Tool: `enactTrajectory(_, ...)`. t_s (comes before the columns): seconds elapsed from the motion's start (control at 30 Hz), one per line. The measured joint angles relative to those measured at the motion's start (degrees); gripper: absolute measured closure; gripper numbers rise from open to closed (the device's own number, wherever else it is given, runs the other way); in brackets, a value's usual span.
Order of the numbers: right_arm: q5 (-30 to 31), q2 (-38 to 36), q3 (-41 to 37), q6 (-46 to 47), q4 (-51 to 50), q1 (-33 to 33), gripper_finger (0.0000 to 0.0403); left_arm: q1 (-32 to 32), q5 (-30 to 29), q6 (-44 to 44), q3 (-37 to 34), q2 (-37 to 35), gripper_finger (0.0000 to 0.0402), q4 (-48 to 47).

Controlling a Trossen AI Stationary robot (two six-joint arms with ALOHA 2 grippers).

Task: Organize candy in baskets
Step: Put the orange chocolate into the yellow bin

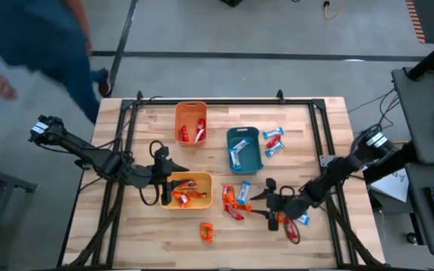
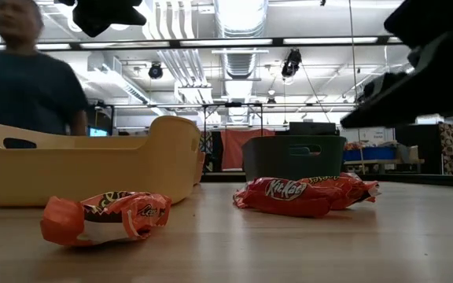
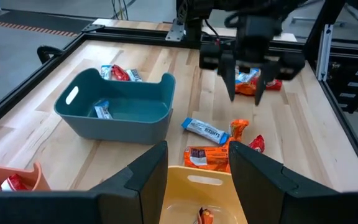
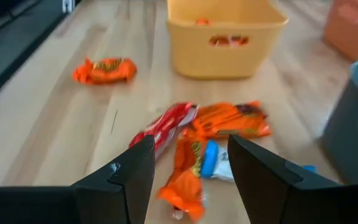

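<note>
Three baskets sit on the wooden surface point(image 1: 126, 241): yellow basket point(image 1: 173, 200) at left holding orange candy, orange basket point(image 1: 191, 109) further back with red candy, teal basket point(image 1: 243, 154) in the middle with two blue bars. Left end effector point(image 1: 159, 177) hovers over the yellow basket's left end, fingers spread, holding nothing. One orange candy point(image 1: 206, 232) lies alone toward the front edge. A loose pile point(image 1: 233, 201) of red, orange and blue bars lies just right of the yellow basket. Two blue bars point(image 1: 273, 140) sit just right of the teal basket. Right end effector point(image 1: 271, 202) is beside the pile, fingers spread and empty; the right wrist view shows the pile straight ahead between its fingers. More candy lies under the right arm. A person point(image 1: 29, 38) stands off the far left corner.

Likely step: pick from the pile. Best to single out an edge piece, straddle its narrow width, drop low and pinch only one wrapper, since pieces overlap and slippery wrappers may drag neighbours along.
</note>
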Motion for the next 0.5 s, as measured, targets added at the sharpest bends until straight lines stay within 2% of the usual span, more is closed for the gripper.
enactTrajectory(0.27, -1.22, 10.8, 4.26, 2.2, 1.61, 0.65, 0.0209, 0.0, 0.0, 0.0, 0.0, 0.0, 0.0247, 0.07)
enactTrajectory(0.5, 0.61, 12.56, 4.81, 2.76, 1.34, 0.68, 0.0209, 0.01, 0.0, 0.0, 0.0, 0.0, 0.0247, 0.09)
